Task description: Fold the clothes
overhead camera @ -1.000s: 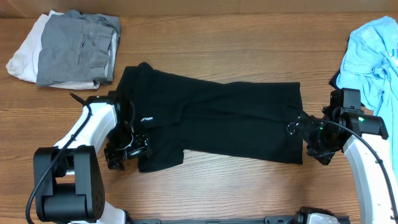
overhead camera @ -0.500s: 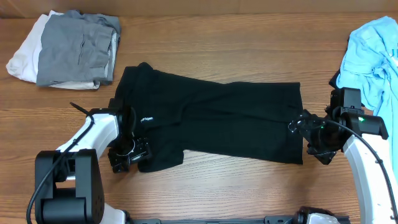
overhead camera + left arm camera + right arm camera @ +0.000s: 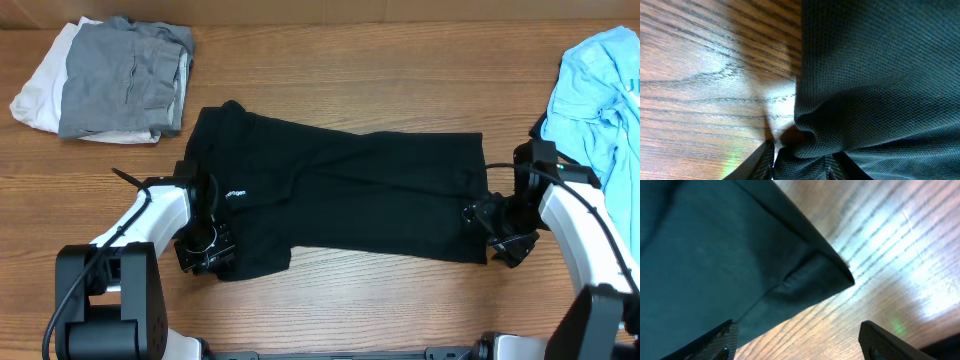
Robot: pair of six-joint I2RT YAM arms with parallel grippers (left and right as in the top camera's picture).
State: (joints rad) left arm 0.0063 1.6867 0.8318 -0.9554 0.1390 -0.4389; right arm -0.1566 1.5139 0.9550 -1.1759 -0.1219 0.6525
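Left gripper (image 3: 205, 250) clamps a bunched edge of the black shirt (image 3: 350, 190), right gripper (image 3: 797, 341) spread apart astride its hem corner.

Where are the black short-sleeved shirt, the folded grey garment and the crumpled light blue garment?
black short-sleeved shirt (image 3: 380, 195): overhead view, middle of its body.
folded grey garment (image 3: 118, 78): overhead view, centre of its top face.
crumpled light blue garment (image 3: 598, 85): overhead view, its bunched middle.
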